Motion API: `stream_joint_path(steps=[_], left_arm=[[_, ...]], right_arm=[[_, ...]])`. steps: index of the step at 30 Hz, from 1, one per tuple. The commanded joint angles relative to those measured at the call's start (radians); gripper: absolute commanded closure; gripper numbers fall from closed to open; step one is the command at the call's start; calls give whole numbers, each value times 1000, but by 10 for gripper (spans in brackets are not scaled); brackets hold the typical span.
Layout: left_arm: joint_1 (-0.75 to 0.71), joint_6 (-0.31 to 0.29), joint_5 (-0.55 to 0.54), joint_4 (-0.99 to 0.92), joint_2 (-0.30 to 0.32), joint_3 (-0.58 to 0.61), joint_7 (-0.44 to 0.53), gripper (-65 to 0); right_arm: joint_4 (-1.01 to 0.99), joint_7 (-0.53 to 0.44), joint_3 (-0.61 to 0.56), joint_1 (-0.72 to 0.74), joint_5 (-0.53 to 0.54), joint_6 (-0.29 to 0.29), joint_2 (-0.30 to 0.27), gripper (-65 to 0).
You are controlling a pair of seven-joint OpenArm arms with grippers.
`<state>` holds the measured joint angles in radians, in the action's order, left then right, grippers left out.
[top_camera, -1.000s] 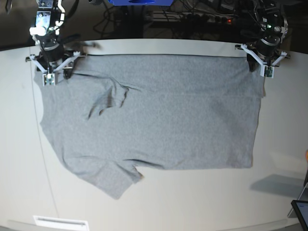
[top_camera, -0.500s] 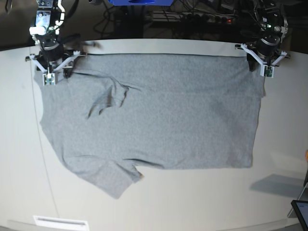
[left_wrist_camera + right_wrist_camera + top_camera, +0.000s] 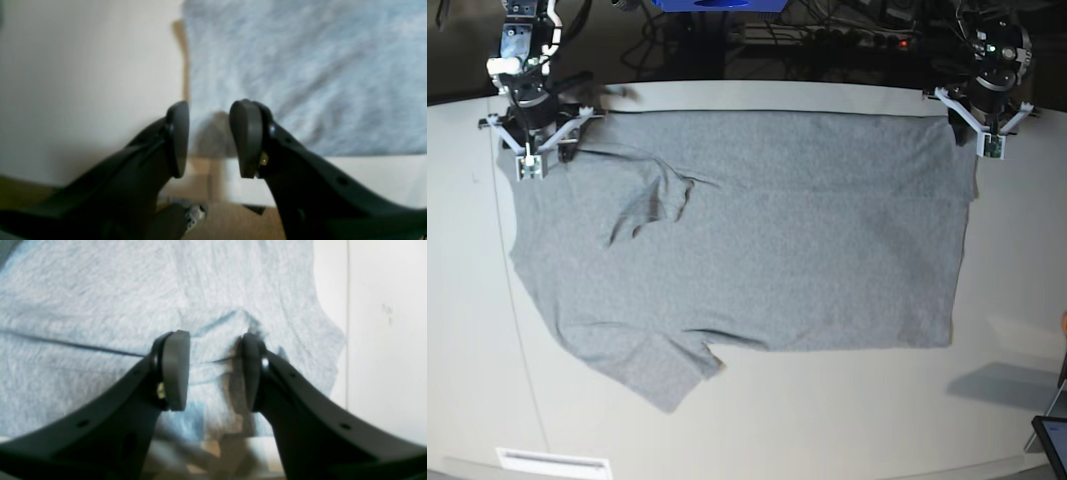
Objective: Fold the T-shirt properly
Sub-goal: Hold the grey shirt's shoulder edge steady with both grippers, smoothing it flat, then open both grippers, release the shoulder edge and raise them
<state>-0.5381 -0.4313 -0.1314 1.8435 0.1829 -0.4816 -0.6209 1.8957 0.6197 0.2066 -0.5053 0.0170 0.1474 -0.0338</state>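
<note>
Nearest, the T-shirt (image 3: 747,235) lies spread, plain side up, on the pale surface (image 3: 827,420), one sleeve toward the near edge. Farther back, the right claw (image 3: 211,370) stands open over a shoulder wrinkle. Likewise open, gripping nothing, the left claw (image 3: 208,138) hangs above the far hem corner.

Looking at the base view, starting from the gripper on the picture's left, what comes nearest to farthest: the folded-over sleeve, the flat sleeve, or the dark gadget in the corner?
Measured from the right gripper:
1. folded-over sleeve, close by, upper left.
2. flat sleeve, lower left of the shirt.
3. dark gadget, far lower-right corner.
</note>
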Motion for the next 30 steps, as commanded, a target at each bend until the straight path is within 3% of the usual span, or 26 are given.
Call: stream_joint_path(steps=[1,7,17,21,23,26,28,30], left_arm=[[6,2,-7,18,11,-7,20,-239],[17,2,-1,83,10,-7,20,-239],[103,2,0,107,10,-39,19,-239],[174,2,2,101,17,-72,14,-239],[221,2,8,81,46,-72,-40,-240],[338,2,36,12,80,-72,-159,-245],[398,2,55,-26,94,-72,-190,-245],[447,2,71,-74,106,-68,-193,-245]], right_arm=[[34,-21,4,0,-4,-2,-4,-251],[64,9,6,17,-4,-2,-7,-251],[83,53,172,142,-4,13,-10,-252],[78,64,190,242,-1,143,-38,-257],[77,142,204,303,-1,194,-38,-258],[54,296,233,442,-1,326,-48,-280],[20,349,241,515,-1,415,-61,-312],[-26,381,241,593,-1,469,-68,-325]])
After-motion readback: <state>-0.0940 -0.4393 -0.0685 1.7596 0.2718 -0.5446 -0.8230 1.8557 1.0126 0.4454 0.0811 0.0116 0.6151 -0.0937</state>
